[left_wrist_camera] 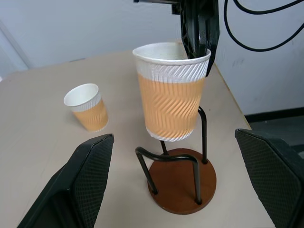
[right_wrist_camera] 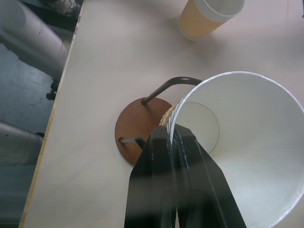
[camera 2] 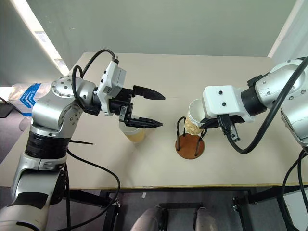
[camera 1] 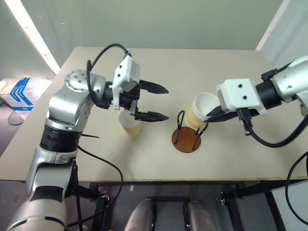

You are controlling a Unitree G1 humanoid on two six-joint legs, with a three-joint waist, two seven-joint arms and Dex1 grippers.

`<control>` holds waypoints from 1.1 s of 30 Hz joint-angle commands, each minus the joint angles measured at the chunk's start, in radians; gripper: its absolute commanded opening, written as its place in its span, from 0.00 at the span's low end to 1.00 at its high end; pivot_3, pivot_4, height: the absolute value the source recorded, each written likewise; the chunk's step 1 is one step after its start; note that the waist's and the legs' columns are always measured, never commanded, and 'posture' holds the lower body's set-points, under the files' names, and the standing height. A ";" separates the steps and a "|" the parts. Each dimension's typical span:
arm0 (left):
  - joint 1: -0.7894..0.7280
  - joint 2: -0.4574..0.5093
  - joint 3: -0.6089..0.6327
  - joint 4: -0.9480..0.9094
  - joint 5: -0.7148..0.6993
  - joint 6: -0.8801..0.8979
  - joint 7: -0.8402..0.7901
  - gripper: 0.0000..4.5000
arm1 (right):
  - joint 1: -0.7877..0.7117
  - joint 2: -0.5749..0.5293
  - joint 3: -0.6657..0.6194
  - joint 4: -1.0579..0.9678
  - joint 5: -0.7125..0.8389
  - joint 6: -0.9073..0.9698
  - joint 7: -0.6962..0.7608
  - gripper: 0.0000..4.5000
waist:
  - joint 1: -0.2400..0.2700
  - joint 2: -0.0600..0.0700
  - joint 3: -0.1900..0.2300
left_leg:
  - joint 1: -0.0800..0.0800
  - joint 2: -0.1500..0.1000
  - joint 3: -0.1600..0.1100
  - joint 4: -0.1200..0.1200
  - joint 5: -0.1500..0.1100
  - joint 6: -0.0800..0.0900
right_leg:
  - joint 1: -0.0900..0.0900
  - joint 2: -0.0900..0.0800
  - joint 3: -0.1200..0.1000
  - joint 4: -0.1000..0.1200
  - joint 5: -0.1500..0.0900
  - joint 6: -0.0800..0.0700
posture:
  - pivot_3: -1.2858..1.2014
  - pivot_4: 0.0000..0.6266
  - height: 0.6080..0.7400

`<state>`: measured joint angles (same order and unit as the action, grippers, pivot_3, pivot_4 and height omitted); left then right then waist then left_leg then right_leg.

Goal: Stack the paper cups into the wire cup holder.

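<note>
Presently, your item list runs outward from the working tool.

Right end effector (camera 1: 208, 118): fingers pinched together on the rim of a paper cup (camera 1: 199, 111), one finger inside the wall and one outside, as the right wrist view shows. You have that cup tilted, mouth toward 12 o'clock, its bottom hanging just above the wire cup holder (camera 1: 186, 137) and between the two black loops, not yet seated on the reddish-brown disc.

Left end effector (camera 1: 159, 102): fingers spread wide, nothing between them. It hovers at about 9 o'clock from the holder, pointing toward it.

Second paper cup (camera 1: 130, 123): upright on the counter (camera 1: 202, 67), directly beneath the left end effector's lower finger, well apart from the holder at its 9 o'clock. Whether the finger touches its rim, I cannot tell.

Step in hand, by my reading: you are placing the first cup into the holder; the holder carries no cup yet.

Next move calls for: righting the held cup so its bottom faces the disc, centring it between the loops, lowering it until it rests, then parting the right fingers. Mind the rim grip; a tilted descent may catch a loop.
</note>
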<state>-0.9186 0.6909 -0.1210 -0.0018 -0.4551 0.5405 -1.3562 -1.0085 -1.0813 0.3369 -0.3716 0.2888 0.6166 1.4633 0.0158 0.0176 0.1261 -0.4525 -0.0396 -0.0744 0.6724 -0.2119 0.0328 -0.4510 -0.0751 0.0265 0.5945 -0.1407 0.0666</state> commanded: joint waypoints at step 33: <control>0.182 0.373 -0.153 -0.296 0.492 -0.132 0.082 1.00 | 0.201 0.048 -0.555 -0.089 0.423 0.548 -0.358 0.72 | -0.005 0.000 0.000 | 0.002 0.000 -0.001 -0.007 0.001 -0.005 | -0.005 0.001 0.000 0.005 -0.003 -0.008 | 0.52 0.24 1.00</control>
<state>-0.7349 1.0505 -0.2697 -0.2846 0.0029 0.4066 -1.2815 -0.7968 -1.0231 -0.1844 -0.4428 0.6866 1.1653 1.1230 0.0107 0.0176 0.1261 -0.4512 -0.0397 -0.0757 0.6650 -0.2110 0.0282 -0.4564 -0.0746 0.0269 0.6000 -0.1438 0.0587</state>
